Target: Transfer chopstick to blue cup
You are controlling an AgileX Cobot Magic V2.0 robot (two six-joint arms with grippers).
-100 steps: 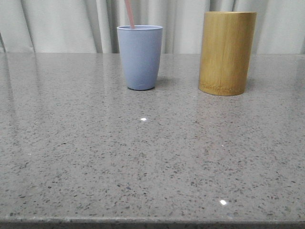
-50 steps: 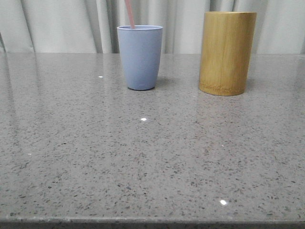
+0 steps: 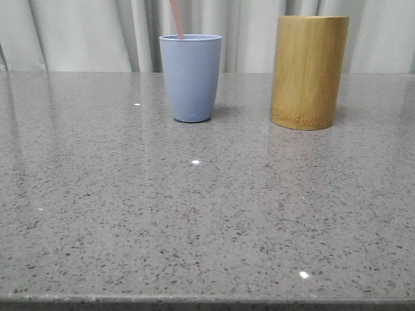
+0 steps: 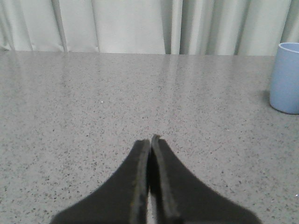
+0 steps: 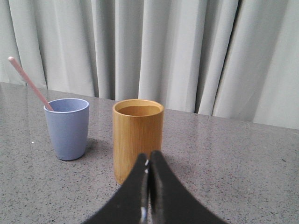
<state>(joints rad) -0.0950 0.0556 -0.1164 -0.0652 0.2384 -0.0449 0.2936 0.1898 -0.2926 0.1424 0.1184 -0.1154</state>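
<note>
Left pincer (image 4: 149, 144): closed tip to tip, empty, low over bare worktop (image 4: 93, 107); blue cup (image 4: 286, 77) off to one side, well apart.
Right pincer (image 5: 148, 163): closed, empty, raised in front of the bamboo holder (image 5: 138, 137), touching nothing.
Chopstick (image 5: 29, 83): already in the blue cup (image 5: 67, 128), lower end inside, leaning on the rim, upper end sticking out at a slant; also seen from the front as a pink sliver (image 3: 176, 18) above the cup (image 3: 190, 78).
Task status: looks done, judging by the stick resting in the cup with both pincers clear.
Handling, chopstick: likely light, stiff, smooth and thin; prone to roll or pivot in a loose pinch. Best hold on the exposed upper shaft, squarely across it.
Handling, cup: likely light plastic, narrow base; easy to tip if the stick is pulled sideways.
Bamboo holder (image 3: 309, 71): upright, well apart from the cup; inside looks empty from the right wrist, bottom not visible.
Hidden: chopstick's lower part behind the cup wall; top end cut off in the front view.
Hard to tell: whether the stick's foot reaches the cup floor.
</note>
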